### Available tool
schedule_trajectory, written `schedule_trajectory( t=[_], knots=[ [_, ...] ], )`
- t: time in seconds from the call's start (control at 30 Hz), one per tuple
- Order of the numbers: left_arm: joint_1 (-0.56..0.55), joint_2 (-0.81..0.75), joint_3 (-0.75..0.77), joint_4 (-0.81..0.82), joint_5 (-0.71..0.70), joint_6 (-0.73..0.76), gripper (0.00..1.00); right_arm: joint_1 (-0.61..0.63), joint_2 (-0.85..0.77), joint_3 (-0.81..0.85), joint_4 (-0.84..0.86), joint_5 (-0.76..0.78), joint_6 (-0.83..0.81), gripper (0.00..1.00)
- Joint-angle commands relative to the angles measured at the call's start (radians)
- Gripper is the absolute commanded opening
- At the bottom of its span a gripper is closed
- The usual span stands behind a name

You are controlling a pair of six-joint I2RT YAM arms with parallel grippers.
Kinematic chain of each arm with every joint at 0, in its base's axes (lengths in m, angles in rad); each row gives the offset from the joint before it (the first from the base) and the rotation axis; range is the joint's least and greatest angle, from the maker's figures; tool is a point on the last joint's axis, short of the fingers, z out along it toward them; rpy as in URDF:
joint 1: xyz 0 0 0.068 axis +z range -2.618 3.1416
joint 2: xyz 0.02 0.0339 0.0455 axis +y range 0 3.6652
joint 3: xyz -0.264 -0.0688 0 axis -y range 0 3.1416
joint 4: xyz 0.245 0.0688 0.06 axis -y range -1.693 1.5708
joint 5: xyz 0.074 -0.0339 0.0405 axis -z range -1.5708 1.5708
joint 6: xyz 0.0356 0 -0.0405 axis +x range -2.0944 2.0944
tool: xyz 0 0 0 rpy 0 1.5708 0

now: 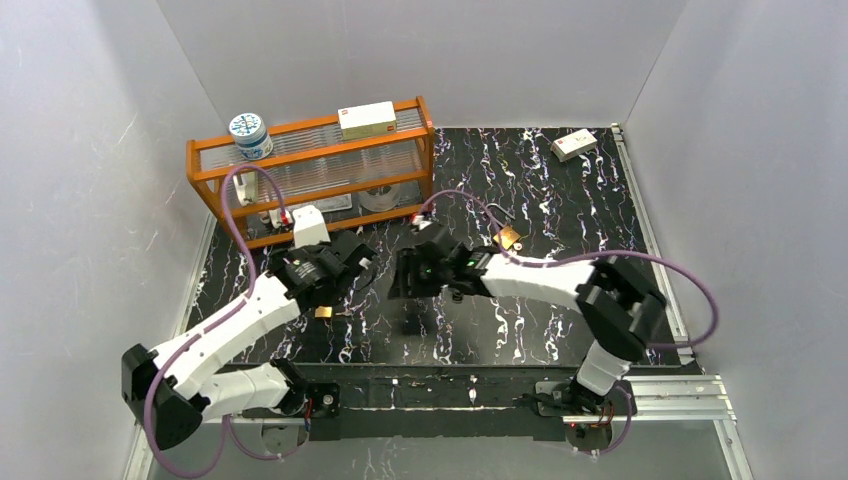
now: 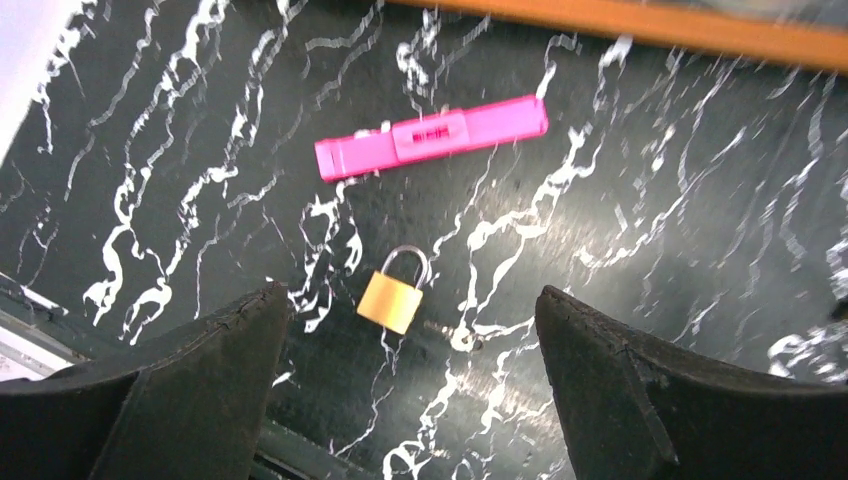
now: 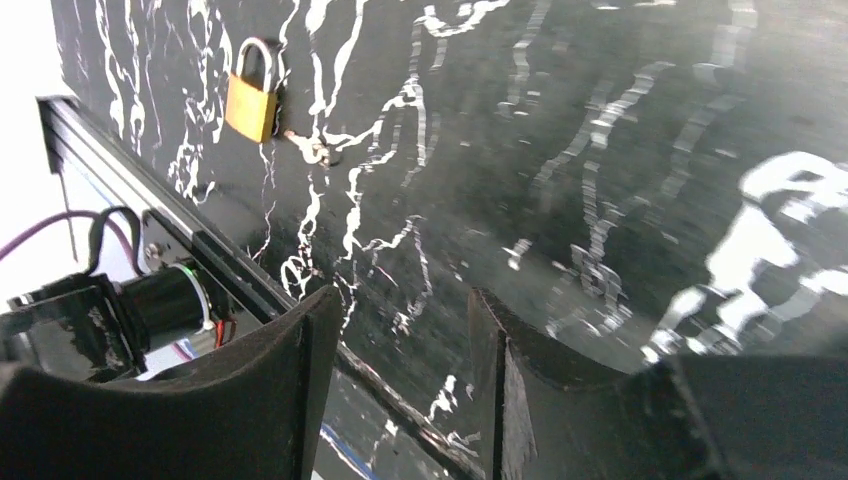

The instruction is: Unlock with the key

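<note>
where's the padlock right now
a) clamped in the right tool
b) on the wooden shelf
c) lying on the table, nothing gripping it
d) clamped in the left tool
c: the padlock lies flat on the black table with the key beside it, and the left tool above it is open and empty.

Brass-look padlock (image 2: 390, 303), glossy marbled tabletop (image 2: 680, 230)
</note>
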Motion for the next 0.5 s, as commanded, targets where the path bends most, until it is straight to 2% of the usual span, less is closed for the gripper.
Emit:
schedule_trajectory(
  t=[0.0, 0.33, 0.47],
  knots=[
    [0.003, -0.097, 0.094, -0.099, -0.210, -0.054, 0.92, 0.066, 0.160, 0.148, 0.044, -0.048, -0.099, 0.59],
    [0.004, -0.272, 0.123, -0.044, -0.256, 0.037, 0.96, 0.119, 0.413, 0.375, 0.065, -0.137, -0.192, 0.57],
    [0.003, -0.300, 0.123, -0.039, -0.267, 0.044, 0.97, 0.127, 0.464, 0.425, 0.065, -0.166, -0.206, 0.52]
  ],
)
